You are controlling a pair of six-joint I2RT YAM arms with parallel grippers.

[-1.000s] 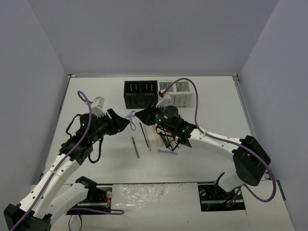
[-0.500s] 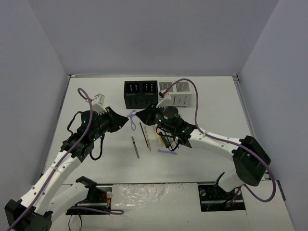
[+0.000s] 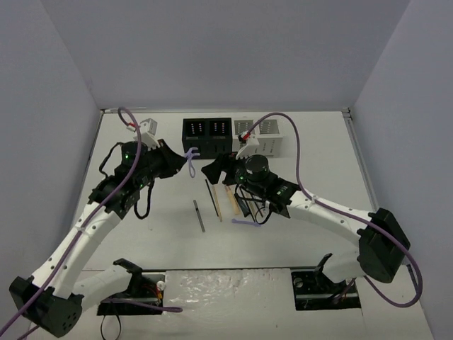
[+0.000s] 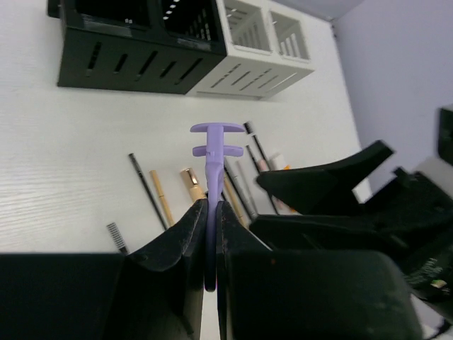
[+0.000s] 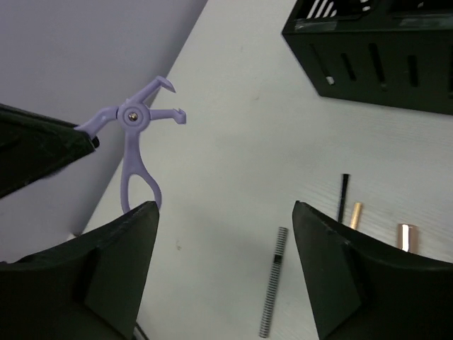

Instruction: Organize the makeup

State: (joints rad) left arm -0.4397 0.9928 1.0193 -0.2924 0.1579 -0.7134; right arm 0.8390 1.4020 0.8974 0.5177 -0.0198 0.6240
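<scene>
We judge the main risk to be the grip. The left gripper [image 4: 209, 211] pinches the lilac tool [image 4: 212, 138] by only a thin part of its handle end. The hinged head and both hooked arms stick out well past the fingertips, so the tool could swivel or slide out on the way to the black organizer box [image 3: 207, 137]. Its spread arms could also catch on that box's rim or slots if they arrive crosswise. A second worry is crowding: in front of the black organizer box the right gripper [image 5: 223, 209] hangs close to the carried tool, and a careless swing could knock them together. The left claw is clamped tight on the tool, which is off the table just beside the box's front left corner. The right claw stands wide apart, holding nothing, above the pencils [image 3: 216, 200] that lie on the table in front of the box
</scene>
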